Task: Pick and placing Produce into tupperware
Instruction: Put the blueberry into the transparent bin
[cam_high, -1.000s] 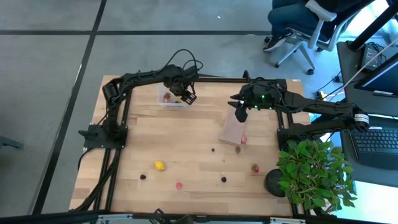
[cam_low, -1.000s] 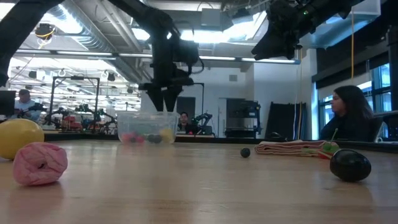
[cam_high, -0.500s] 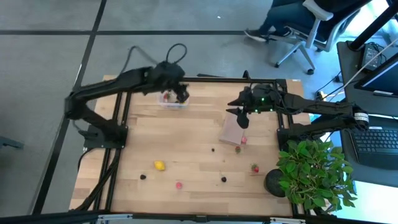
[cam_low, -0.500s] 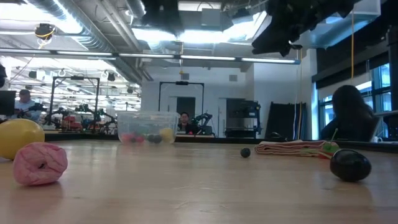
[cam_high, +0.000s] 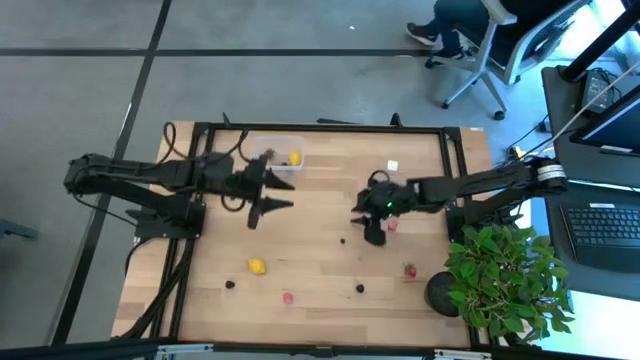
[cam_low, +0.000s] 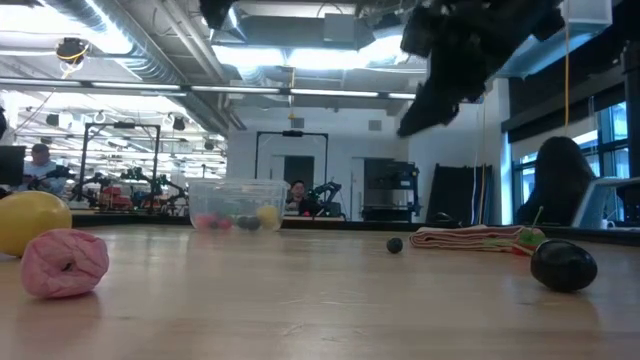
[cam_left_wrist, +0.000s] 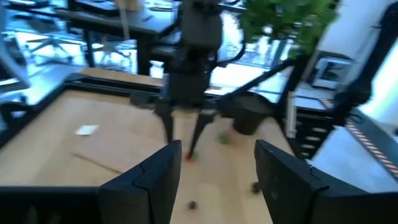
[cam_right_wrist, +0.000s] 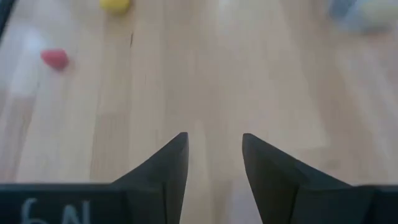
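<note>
On the table's left half, my left gripper (cam_high: 268, 197) hangs over bare wood just in front of the tub (cam_high: 277, 153), fingers parted and empty; a second ago it stood over the tub, so the drop is made and the arm has lifted and pulled back from it. The tub sits at the far edge, with a yellow piece (cam_high: 294, 158) and other fruit inside. Near the front lie a lemon (cam_high: 257, 266), a pink piece (cam_high: 288, 297) and dark berries (cam_high: 230, 284). Right of centre, my right gripper (cam_high: 368, 225) has dropped lower but is still well above the table, fingers partly apart around nothing, close by a red piece (cam_high: 392, 225). A strawberry (cam_high: 409, 270) lies near the plant (cam_high: 505, 275). I judge a fresh pick is beginning on the right side only; much produce remains outside.
</note>
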